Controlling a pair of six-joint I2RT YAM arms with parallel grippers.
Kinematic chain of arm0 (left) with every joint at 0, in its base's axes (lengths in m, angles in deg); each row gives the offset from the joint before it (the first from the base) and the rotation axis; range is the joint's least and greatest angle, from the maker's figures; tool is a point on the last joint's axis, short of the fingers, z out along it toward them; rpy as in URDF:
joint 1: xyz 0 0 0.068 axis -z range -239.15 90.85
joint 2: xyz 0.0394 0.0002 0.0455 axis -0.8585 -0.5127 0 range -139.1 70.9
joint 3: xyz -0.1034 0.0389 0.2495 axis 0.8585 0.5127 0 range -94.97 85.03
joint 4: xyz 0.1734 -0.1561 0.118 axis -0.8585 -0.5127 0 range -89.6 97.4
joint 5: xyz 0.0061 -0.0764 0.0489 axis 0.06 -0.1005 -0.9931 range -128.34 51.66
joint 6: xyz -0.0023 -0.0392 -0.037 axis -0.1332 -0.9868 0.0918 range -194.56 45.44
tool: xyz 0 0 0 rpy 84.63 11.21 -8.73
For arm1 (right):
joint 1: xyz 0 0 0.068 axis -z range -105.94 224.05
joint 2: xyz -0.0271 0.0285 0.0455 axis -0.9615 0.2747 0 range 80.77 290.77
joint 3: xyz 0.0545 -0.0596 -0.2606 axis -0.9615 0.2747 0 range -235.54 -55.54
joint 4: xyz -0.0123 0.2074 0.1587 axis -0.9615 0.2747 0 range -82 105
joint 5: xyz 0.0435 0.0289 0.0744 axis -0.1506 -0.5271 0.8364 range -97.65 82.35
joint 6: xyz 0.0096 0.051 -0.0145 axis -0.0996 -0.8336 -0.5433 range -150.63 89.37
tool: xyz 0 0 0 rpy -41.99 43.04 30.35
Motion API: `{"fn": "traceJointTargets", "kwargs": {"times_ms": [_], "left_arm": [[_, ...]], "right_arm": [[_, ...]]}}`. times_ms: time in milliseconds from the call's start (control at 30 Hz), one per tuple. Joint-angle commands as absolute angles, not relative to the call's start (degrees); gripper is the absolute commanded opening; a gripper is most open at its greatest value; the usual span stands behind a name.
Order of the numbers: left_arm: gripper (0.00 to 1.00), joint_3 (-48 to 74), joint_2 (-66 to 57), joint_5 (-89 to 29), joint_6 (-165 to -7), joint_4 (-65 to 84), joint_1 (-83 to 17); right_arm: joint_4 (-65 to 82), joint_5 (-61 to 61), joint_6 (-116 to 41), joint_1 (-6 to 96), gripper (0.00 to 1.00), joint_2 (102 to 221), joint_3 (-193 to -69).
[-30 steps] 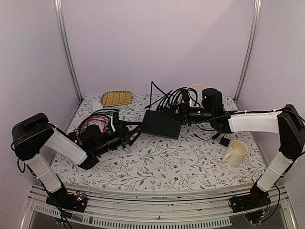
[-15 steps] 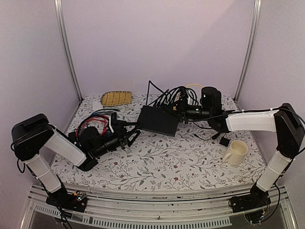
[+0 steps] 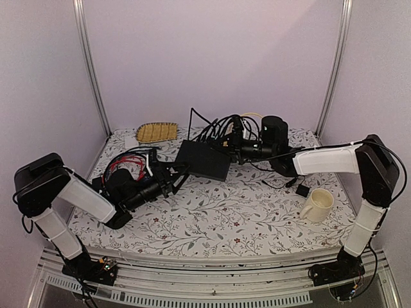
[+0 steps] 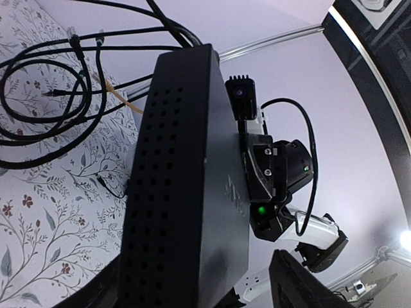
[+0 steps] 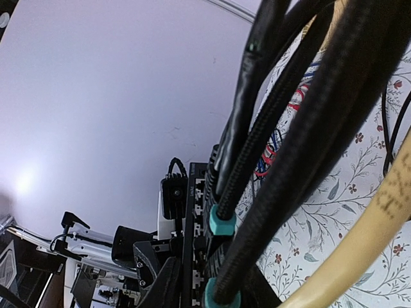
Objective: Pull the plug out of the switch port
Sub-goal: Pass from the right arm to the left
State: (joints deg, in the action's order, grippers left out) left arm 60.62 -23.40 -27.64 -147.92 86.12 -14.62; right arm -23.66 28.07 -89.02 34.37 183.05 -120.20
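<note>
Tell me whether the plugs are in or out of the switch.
In. The right wrist view shows two teal-collared plugs seated in the switch along its port edge, with black cables running out of them.

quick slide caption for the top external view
Left fingers open at the near-left edge of the switch, right fingers closed on its port edge

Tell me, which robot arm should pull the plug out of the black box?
Right. The right gripper is at the switch's socket edge, with the teal-collared plugs right before its camera. The left gripper, open, straddles the switch's opposite side, better for bracing.
</note>
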Motion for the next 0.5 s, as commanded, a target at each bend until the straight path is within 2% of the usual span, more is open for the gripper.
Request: {"fn": "traceJointTargets", "kwargs": {"times_ms": [0,467], "left_arm": [[0.72,58.81,-23.89,-27.23,-146.0,88.32,-14.27],[0.69,54.84,-28.08,-23.63,-146.63,89.52,-17.5]], "right_arm": [[-33.19,28.4,-88.47,33.73,0.02,183.12,-124.35],[-37.32,27.59,-90.87,32.92,0.02,188.48,-127.83]]}}
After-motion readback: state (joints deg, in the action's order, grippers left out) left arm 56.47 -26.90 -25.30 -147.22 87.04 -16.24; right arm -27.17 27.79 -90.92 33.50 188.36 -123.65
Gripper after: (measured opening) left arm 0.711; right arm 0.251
